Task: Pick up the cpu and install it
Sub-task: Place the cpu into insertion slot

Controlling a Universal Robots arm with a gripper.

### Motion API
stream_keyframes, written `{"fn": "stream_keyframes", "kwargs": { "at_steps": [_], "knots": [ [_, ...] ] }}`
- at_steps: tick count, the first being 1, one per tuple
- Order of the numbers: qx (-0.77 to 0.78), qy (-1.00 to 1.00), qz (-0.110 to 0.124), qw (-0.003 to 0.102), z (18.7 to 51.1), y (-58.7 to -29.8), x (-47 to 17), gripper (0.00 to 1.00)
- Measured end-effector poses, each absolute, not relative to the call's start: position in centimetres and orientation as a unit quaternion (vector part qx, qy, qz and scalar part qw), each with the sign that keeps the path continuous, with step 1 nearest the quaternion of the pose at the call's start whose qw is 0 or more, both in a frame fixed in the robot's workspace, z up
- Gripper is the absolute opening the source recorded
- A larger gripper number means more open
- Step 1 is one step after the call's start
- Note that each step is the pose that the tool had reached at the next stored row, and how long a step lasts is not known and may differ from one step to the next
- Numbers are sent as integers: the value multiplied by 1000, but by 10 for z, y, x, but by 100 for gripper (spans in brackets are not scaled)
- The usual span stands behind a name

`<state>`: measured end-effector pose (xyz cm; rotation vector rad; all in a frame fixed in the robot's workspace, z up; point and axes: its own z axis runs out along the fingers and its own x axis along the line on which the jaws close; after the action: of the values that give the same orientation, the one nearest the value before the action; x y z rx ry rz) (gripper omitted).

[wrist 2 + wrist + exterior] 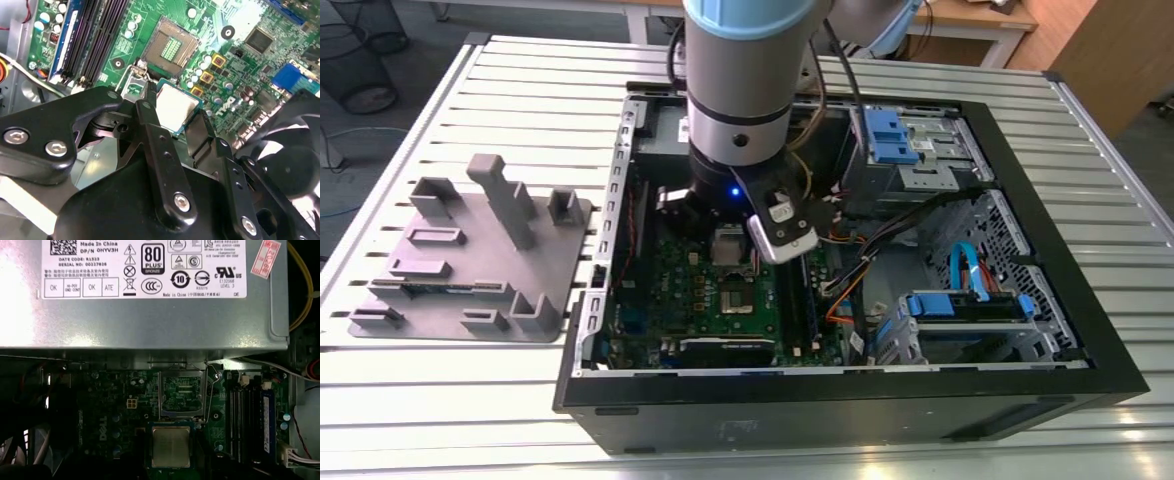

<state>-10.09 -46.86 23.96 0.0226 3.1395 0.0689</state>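
The cpu (176, 106), a small square chip with a silvery top and green rim, hangs between my black fingers (151, 127). My gripper (178, 114) is shut on it by its two opposite edges. It hovers a little above the green motherboard (240, 20), beside the open socket (169, 47), whose contact field lies bare. In the first wrist view the cpu (171, 446) sits just off the edge of the socket (181, 392), which has its metal frame swung up. In the exterior view the arm (740, 100) reaches down into the computer case, over the motherboard (707, 320).
The black case wall (854, 400) rings the work area. A grey power supply (150, 315) borders the socket. Memory slots (247, 415) and a black fan (282, 165) flank it. Drive bays and cables (961, 290) fill the exterior view's right. A grey tray with posts (467, 260) stands outside the case.
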Motion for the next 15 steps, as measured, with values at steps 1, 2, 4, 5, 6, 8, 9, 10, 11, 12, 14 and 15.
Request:
{"fn": "stream_keyframes", "kwargs": {
  "at_steps": [1,2,4,5,6,8,9,10,11,12,14,15],
  "knots": [
    [7,1000,22,0,238,-469,-101,47],
    [7,1000,22,0,236,-470,-101,47],
    [7,1000,22,0,232,-470,-100,47],
    [7,1000,22,-1,231,-471,-100,47],
    [7,1000,22,-1,229,-471,-100,47],
    [7,1000,22,-1,225,-472,-100,47],
    [7,1000,22,-1,224,-472,-100,47],
    [7,1000,22,-1,223,-473,-100,47],
    [7,1000,22,-1,223,-473,-100,47],
    [7,1000,22,-1,223,-473,-100,47],
    [7,1000,22,-1,223,-473,-100,47],
    [7,1000,22,-1,222,-473,-100,47]
  ]
}}
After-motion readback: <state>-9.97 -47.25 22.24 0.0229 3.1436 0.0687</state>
